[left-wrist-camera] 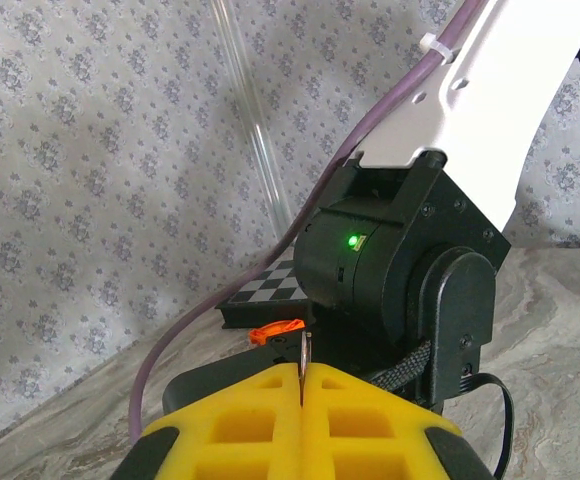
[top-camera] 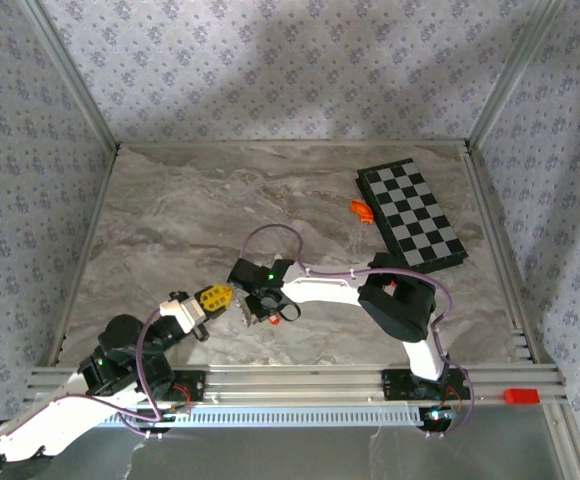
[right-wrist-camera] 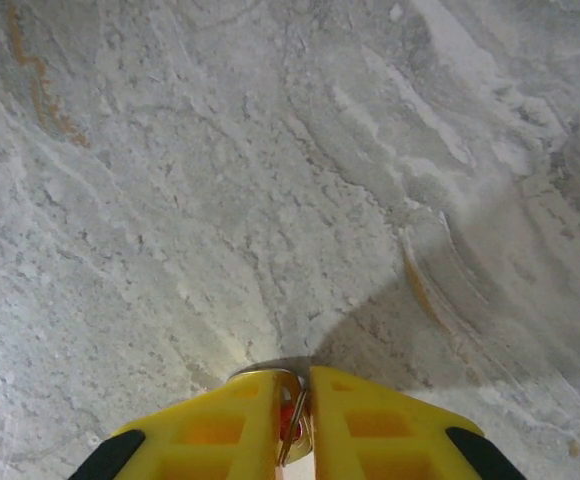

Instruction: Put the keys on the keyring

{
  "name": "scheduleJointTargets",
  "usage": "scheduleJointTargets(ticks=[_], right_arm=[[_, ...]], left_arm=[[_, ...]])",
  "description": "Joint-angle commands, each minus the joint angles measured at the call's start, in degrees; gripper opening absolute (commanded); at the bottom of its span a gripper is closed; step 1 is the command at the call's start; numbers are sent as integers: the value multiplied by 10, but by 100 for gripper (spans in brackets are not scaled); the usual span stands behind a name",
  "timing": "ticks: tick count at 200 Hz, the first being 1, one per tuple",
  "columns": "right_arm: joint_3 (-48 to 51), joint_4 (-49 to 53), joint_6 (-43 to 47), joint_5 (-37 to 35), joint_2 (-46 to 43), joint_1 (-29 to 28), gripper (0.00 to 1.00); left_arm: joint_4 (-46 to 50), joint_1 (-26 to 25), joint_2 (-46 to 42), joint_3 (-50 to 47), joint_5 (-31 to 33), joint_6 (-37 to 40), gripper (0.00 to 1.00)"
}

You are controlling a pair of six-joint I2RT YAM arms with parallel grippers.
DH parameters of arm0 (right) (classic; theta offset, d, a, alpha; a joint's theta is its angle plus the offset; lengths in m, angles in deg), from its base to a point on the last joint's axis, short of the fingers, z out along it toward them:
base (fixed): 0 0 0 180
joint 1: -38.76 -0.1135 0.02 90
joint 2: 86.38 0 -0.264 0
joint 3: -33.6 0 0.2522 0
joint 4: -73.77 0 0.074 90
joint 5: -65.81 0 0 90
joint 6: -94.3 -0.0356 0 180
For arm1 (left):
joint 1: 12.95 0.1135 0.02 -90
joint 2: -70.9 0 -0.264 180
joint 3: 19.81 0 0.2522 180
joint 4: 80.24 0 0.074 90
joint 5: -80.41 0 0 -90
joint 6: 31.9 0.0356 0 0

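On the grey marble tabletop [top-camera: 170, 230] we see a chessboard [top-camera: 413, 215] lying flat at the far right, and the left fingertips point at the right hand's body near the front middle. The left hand [left-wrist-camera: 302, 372] is closed on a thin metal piece [left-wrist-camera: 303, 348] standing edge-on between its yellow pads; we cannot tell whether it is key or keyring. The right hand [right-wrist-camera: 292, 375], over bare marble, pinches the key [right-wrist-camera: 289, 420], whose red head sits deep between the fingers.

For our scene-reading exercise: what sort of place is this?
Likely a robotics lab test cell: a left arm and right arm bolted to an aluminium rail, a marble-look table framed by metal posts, and patterned backdrop walls.
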Motion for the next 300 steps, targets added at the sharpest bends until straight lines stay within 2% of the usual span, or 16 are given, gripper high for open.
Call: scheduleJointTargets(ticks=[1, 58, 125, 153, 224, 300], right_arm=[[13, 21, -9, -19, -28, 2, 13], [35, 15, -18, -21, -50, 4, 10], [80, -39, -38, 38, -69, 32, 9], [128, -67, -34, 43, -91, 44, 8], [143, -63, -21, 48, -109, 62, 24], [148, -62, -20, 82, -119, 80, 23]], left_arm=[[-15, -3, -8, 8, -7, -2, 0], [-17, -3, -8, 8, -8, -4, 0], [-15, -3, -8, 8, -9, -4, 0], [-15, -3, -8, 7, -9, -4, 0], [-17, -3, -8, 5, -8, -4, 0], [-16, -3, -8, 6, -8, -4, 0]])
